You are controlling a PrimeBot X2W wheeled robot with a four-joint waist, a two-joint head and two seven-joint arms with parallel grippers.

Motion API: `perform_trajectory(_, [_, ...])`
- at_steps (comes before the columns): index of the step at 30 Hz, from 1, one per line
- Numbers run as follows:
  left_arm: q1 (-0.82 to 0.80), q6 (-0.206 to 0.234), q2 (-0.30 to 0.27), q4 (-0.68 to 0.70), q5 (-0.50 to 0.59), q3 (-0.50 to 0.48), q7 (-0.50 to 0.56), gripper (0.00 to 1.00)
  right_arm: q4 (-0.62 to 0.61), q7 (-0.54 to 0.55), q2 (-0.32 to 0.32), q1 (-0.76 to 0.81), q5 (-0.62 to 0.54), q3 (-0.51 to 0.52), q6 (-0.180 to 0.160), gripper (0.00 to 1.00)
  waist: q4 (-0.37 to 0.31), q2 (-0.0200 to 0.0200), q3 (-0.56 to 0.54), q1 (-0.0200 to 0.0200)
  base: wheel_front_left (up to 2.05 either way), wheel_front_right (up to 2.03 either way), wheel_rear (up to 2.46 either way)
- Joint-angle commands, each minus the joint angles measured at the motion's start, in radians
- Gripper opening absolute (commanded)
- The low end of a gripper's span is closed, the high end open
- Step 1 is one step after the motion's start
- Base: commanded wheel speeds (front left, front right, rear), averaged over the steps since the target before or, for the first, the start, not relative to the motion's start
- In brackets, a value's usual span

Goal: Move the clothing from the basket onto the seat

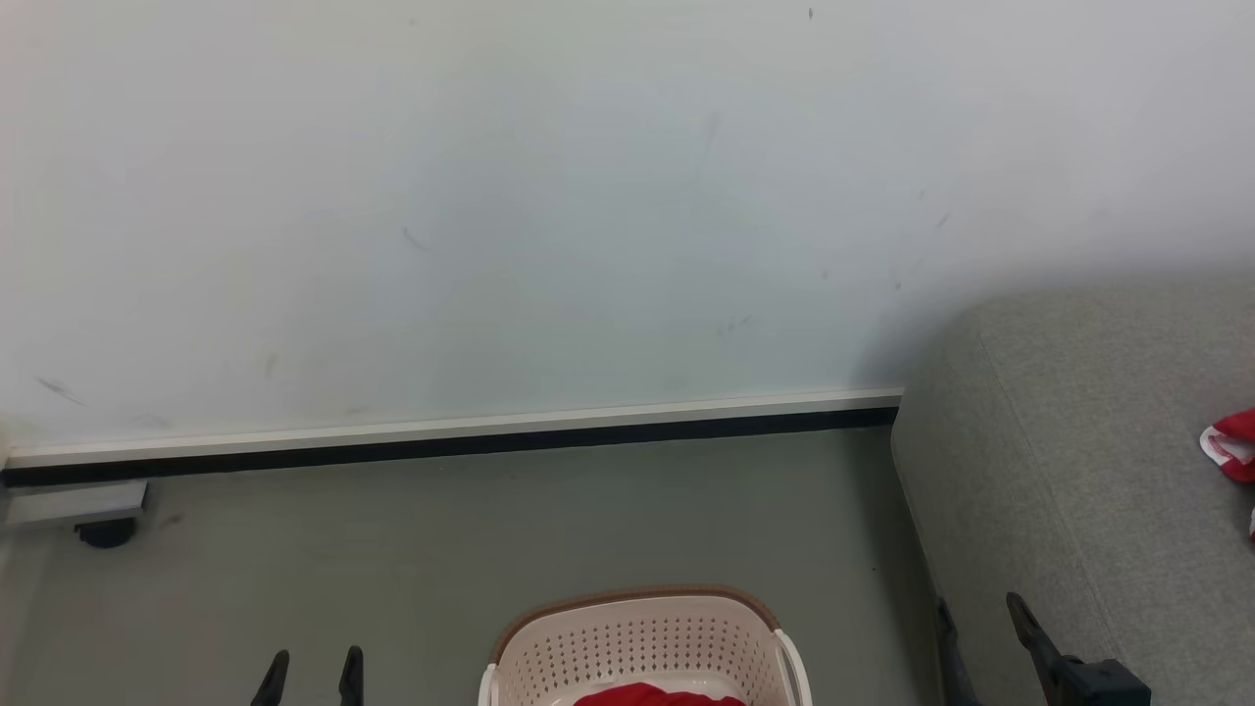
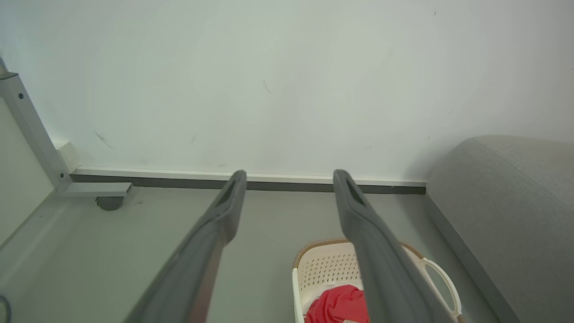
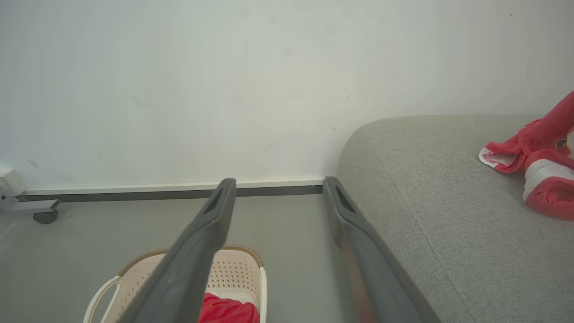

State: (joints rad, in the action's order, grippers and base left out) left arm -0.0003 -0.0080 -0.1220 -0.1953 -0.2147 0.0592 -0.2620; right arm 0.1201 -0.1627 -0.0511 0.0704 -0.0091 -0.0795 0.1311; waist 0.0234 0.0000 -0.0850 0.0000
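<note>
Nearest, left gripper (image 1: 317, 654) gapes empty beside the basket (image 1: 637, 642); right gripper (image 1: 978, 603) gapes too, near the seat (image 1: 1079, 441); clothing (image 1: 657, 696) in the basket; another garment (image 1: 1233, 446) on the seat.

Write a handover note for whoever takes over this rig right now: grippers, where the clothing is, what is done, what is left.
Left gripper: open, empty, over the floor left of the basket.
Right gripper: open, empty, between the basket and the edge of the seat.
Basket: on the floor beside the seat, red clothing inside.
Done: red-and-white garments lie on the seat.
Left: lift the red clothing out of the basket onto the seat.
</note>
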Motion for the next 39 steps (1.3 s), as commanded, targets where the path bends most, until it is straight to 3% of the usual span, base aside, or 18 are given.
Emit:
perform_trajectory(1, [0.007, -0.004, -0.003, -0.005, 0.005, -0.006, -0.004, 1.0, 0.002, 0.001, 0.001, 0.004, 0.007, -0.003, -0.001, 1.0, 0.0, 0.0, 0.0, 0.0, 0.0, 0.0, 0.0])
perform_trajectory(26, [-0.022, -0.024, 0.017, -0.011, 0.034, -0.018, -0.004, 1.0, -0.002, 0.0, 0.001, -0.022, 0.008, -0.027, -0.001, 1.0, -0.036, 0.0, 0.033, 0.0, 0.0, 0.0, 0.0])
perform_trajectory(33, [-0.045, -0.034, 0.026, -0.051, 0.045, 0.002, -0.004, 1.0, -0.014, 0.003, 0.001, -0.04, 0.001, -0.045, -0.001, 1.0, -0.109, 0.0, 0.068, 0.0, 0.0, 0.0, 0.0])
perform_trajectory(39, [-0.104, -0.057, 0.037, -0.108, 0.047, 0.037, -0.004, 1.0, -0.039, -0.008, 0.001, -0.068, 0.011, -0.083, -0.001, 1.0, -0.222, 0.0, 0.148, 0.0, 0.0, 0.0, 0.0])
